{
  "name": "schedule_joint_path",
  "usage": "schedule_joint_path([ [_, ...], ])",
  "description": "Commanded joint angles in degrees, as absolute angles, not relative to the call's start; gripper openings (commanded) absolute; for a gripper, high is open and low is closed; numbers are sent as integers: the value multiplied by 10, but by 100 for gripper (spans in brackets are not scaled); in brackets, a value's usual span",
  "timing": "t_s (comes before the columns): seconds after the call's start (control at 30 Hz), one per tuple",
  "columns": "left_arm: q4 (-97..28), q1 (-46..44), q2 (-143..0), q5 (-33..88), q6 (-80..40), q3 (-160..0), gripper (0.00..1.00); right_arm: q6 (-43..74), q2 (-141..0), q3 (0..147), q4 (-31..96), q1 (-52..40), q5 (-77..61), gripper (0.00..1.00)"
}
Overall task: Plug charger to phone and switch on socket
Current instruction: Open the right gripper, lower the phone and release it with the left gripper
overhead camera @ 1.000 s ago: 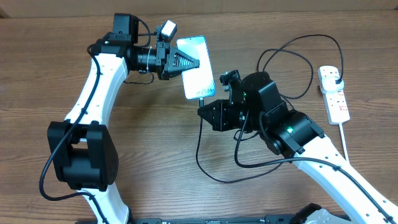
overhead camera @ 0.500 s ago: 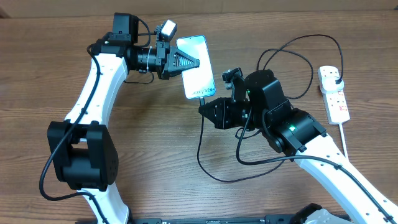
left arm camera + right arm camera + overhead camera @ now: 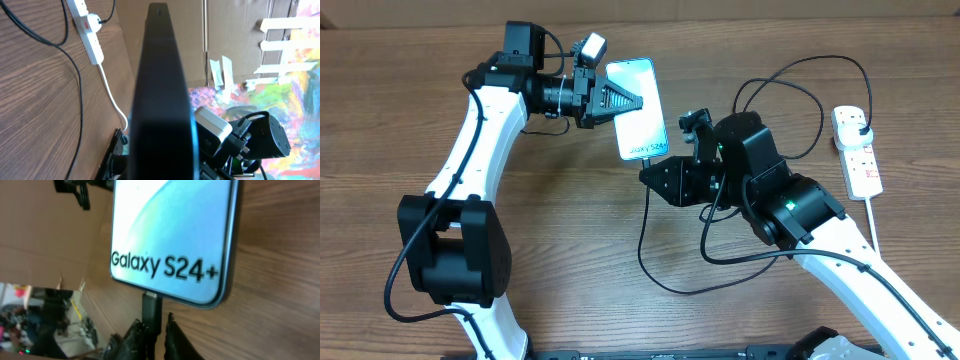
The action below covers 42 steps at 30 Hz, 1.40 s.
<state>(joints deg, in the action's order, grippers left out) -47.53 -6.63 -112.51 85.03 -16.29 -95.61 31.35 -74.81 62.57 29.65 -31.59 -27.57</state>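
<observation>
The phone (image 3: 638, 108) has hardly moved over the last second, and the charger's connector (image 3: 151, 307) has come up to meet it. In your right wrist view the tip now sits against the port in the phone's bottom edge, just under the "Galaxy S24+" lettering. Whether it is seated all the way you cannot tell from here.

Your right hand (image 3: 655, 172) has crept up toward that edge and is opening around the connector, a finger on each side of it. Your left hand (image 3: 623, 100) grips the phone from its left side, screen up, at the upper middle of the bench (image 3: 420, 60). In the left wrist view the phone is edge-on and fills the centre. Its lower end does not touch the bench.

So the plugging-in looks almost done, in my reading. A last small push may settle it.

The charger (image 3: 642, 250) trails down in a loose loop beneath your right arm. Its other run goes off to the right, where its plug (image 3: 861, 122) sits in the socket (image 3: 858, 160), well apart from both hands. The switch is not yet touched, and neither view shows whether it is on. That is the step left for you.
</observation>
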Motion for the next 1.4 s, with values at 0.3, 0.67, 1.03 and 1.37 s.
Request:
schedule_joint_path([
  [0.3, -484, -70, -1113, 764, -151, -965, 4, 295, -733, 630, 319, -307, -251, 49],
  [0.67, -635, -70, -1124, 554, -19, -964, 4, 280, -733, 630, 366, -285, -231, 61],
  [1.03, -650, -70, -1189, 513, 23, -961, 4, 276, -734, 630, 413, -285, -198, 64],
  [1.37, -642, -54, -1266, 506, 28, -961, 4, 267, -734, 630, 439, -285, -186, 66],
])
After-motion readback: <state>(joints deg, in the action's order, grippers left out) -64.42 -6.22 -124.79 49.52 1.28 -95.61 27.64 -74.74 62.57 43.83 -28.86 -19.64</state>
